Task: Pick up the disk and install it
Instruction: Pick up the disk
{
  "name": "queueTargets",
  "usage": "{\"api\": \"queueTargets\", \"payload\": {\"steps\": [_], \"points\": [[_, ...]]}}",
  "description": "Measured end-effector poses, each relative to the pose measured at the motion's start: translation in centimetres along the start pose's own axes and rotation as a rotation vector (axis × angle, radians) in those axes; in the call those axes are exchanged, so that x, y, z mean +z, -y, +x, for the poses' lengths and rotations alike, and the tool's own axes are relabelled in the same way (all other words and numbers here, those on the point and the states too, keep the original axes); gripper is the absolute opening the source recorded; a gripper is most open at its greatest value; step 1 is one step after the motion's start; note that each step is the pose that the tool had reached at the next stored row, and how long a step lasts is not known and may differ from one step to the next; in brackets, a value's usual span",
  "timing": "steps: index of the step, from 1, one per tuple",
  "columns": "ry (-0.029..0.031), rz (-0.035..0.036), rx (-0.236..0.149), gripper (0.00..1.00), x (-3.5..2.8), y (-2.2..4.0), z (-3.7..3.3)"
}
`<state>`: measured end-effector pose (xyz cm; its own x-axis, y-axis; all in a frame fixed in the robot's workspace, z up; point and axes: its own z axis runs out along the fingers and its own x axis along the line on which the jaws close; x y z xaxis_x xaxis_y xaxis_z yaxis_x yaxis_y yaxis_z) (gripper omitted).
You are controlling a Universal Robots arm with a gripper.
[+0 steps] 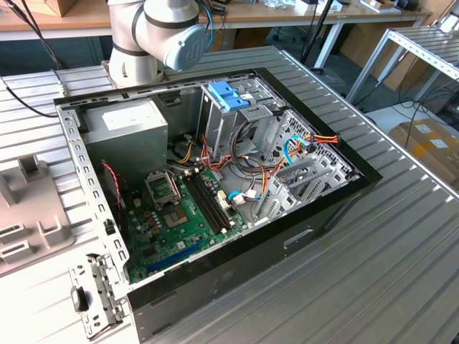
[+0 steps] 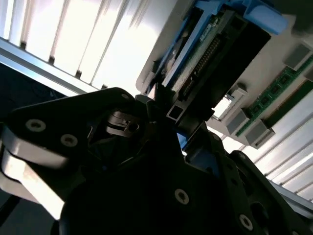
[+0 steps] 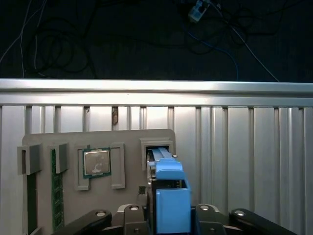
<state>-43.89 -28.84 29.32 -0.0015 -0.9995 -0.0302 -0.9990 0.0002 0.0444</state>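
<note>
Edge-up in a slot of the grey plastic holder tray [image 3: 129,142] on the ribbed metal worktop [image 3: 244,147] stands the silver, blue-bracketed disk [image 3: 171,196] (probably stiff, dense, shock-sensitive; best held by its flat sides). The black end effector [image 3: 171,220] straddles it; whether it is clamped, I cannot tell.

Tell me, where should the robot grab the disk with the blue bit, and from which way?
Probably by its two wide flat faces, coming straight down from above. The disk stands on edge in a slot of the grey holder, its narrow edge with the blue bracket facing up, so only that upper part is free and the flat faces suit a squeeze.
</note>
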Motion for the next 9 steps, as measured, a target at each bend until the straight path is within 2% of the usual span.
{"api": "queueTargets", "payload": {"steps": [1,9], "points": [[0.0000,0.0000,0.000,0.36,0.00,0.00,0.00],[0.0003,0.0001,0.000,0.36,0.01,0.00,0.00]]}}
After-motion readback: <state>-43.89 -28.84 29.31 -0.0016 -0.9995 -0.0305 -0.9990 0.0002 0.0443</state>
